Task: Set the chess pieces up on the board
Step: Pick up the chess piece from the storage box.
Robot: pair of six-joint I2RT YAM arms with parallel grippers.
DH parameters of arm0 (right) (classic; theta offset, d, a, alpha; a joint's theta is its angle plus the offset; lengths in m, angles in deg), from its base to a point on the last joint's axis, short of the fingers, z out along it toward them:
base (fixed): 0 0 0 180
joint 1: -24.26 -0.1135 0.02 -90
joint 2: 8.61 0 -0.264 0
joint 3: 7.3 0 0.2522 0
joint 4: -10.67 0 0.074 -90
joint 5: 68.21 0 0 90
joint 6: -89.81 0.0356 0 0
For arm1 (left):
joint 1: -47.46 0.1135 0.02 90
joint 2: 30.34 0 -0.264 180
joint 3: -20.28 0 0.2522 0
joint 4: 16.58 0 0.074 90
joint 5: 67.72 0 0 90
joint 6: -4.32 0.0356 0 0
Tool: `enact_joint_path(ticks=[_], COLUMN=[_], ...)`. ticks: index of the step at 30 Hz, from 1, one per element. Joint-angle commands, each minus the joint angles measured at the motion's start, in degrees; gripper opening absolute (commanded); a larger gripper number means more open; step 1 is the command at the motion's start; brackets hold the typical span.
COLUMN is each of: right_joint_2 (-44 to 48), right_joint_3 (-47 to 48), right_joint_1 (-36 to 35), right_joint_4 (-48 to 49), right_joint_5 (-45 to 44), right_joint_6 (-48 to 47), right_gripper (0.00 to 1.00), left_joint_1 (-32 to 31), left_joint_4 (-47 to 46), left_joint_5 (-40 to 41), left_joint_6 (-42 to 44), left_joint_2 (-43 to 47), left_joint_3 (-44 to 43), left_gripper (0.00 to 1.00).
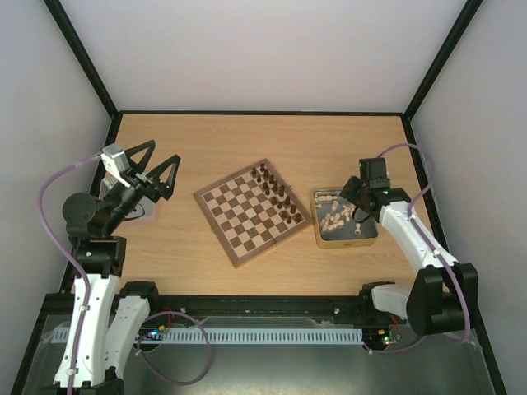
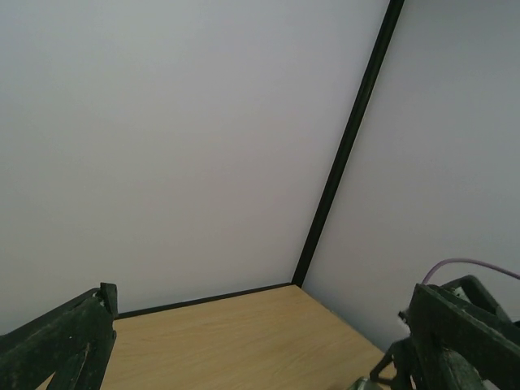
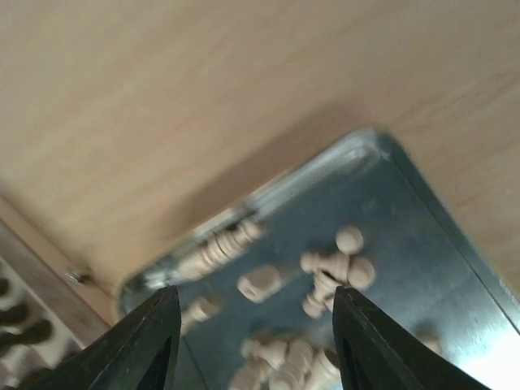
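Wood table (image 1: 181, 247): one chessboard (image 1: 239, 218); right of it, one tin (image 1: 346, 243) of cream chessmen (image 1: 333, 216) beneath the part-open, empty right gripper (image 3: 254, 301).

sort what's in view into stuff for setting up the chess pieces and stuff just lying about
For the job: cream chess pieces; board.
Also for the job: metal tin holding those pieces; dark chessmen, already on the board.
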Motion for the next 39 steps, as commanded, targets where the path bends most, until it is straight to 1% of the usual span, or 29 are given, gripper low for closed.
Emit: enact_joint_path(ticks=[1,3,8,11,13,21,27,28,31,33,35,39], right_joint_2=[-2.47,-3.73,-6.48,-6.55,-6.5,-8.29,-9.62,-9.85,-9.74,-9.19,-8.05,-4.49], right_joint_3=[-1.71,-2.53,-4.46,-5.42,-6.2,-6.87,-7.18,-7.27,-7.14,-6.69,-5.91,-3.74], right_joint_1=[-3.4,-4.81,-7.28,-8.46,-8.74,-8.81,-8.9,-8.9,-8.99,-9.02,-9.17,-9.3], right_joint_4=[-5.36,-5.59,-5.9,-5.8,-5.42,-3.25,-1.19,-0.97,-0.77,-1.43,-2.48,-5.08], right_joint_5=[-4.32,-4.85,-5.51,-6.37,-6.82,-6.61,-4.54,-4.61,-5.82,-7.29,-10.05,-15.54], right_joint_6=[0.11,1.48,2.98,3.33,3.57,2.94,2.79,2.85,3.03,3.19,3.41,3.6], right_gripper=[0.51,0.5,0.44,0.43,0.43,0.35,0.34,0.3,0.14,0.07,0.04,0.02], left_joint_1=[-0.35,-0.45,-0.58,-0.77,-0.95,-1.49,-1.67,-1.74,-1.85,-1.85,-1.94,-1.94], left_joint_4=[-2.3,-2.3,-1.66,-1.21,-1.08,-0.02,1.25,1.49,1.81,1.98,2.08,1.54], left_joint_5=[0.92,1.14,1.8,2.24,2.47,3.12,3.73,3.93,4.27,4.39,4.49,4.99], left_joint_6=[1.67,1.82,2.42,2.8,3.15,3.99,4.62,4.81,4.93,5.0,5.01,4.48], left_joint_2=[0.07,-0.06,0.09,0.05,0.05,-0.03,0.05,0.09,0.06,0.05,0.15,-0.24], left_joint_3=[0.57,0.54,0.5,0.36,0.29,-0.1,-0.6,-0.65,-0.82,-0.81,-0.85,-0.43], left_gripper=[1.0,1.0,1.0,1.0,1.0,1.0,1.0,1.0,1.0,1.0,1.0,1.0])
